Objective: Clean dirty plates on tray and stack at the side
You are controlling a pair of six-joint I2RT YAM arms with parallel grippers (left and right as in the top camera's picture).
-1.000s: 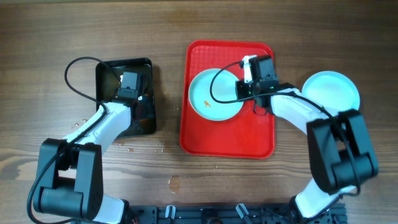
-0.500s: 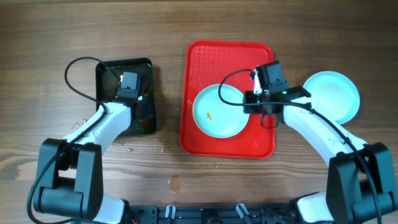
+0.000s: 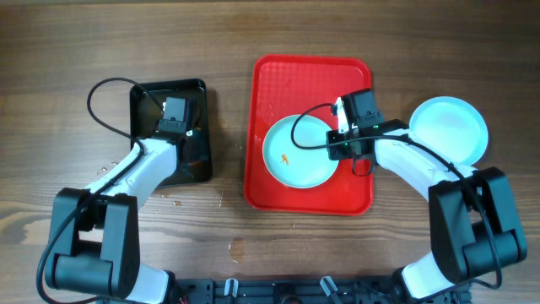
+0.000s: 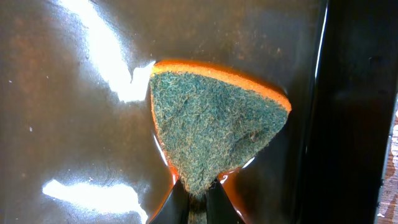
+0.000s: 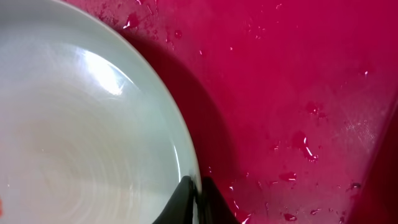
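Note:
A pale blue-white plate point(image 3: 297, 151) with a small orange smear lies on the red tray point(image 3: 308, 76). My right gripper point(image 3: 337, 145) is shut on this plate's right rim; in the right wrist view the fingers point(image 5: 196, 198) pinch the rim of the plate point(image 5: 81, 124) over the wet tray point(image 5: 298, 93). Another plate point(image 3: 451, 128) lies on the table at the right. My left gripper point(image 3: 175, 127) is over the black tray point(image 3: 143, 97), shut on a green-and-orange sponge point(image 4: 214, 130); the fingers point(image 4: 198, 202) clamp its near corner.
The black tray point(image 4: 74, 124) is wet and glossy, with a raised rim at its right side. Water drops lie on the wooden table point(image 3: 194, 198) between the two trays. Black cables loop over both arms.
My right gripper pulled the smeared plate down across the red tray. The left arm and sponge have not moved.

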